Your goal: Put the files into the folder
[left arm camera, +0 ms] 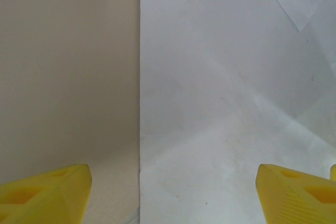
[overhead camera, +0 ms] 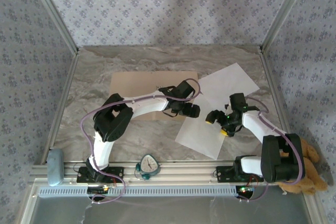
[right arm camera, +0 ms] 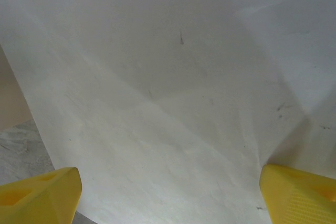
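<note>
Though flat, files (overhead camera: 231, 85) beneath right claw (overhead camera: 217, 125)

Enclosed lab test cell, not a home. You see floral-wallpaper panels (overhead camera: 157, 3) boxing a marble-print table (overhead camera: 157, 59) on three sides. The left arm (overhead camera: 107, 124) and right arm (overhead camera: 275, 156) are bolted to a slotted aluminium rail (overhead camera: 178, 171) along the table's near edge.

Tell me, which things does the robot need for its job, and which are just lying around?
For the job:
- tan cardboard folder
- white paper sheets, to its right

Just lying about:
- brown plush toy, far right
- small white dial, between the arms
- grey-blue block, far left
</note>
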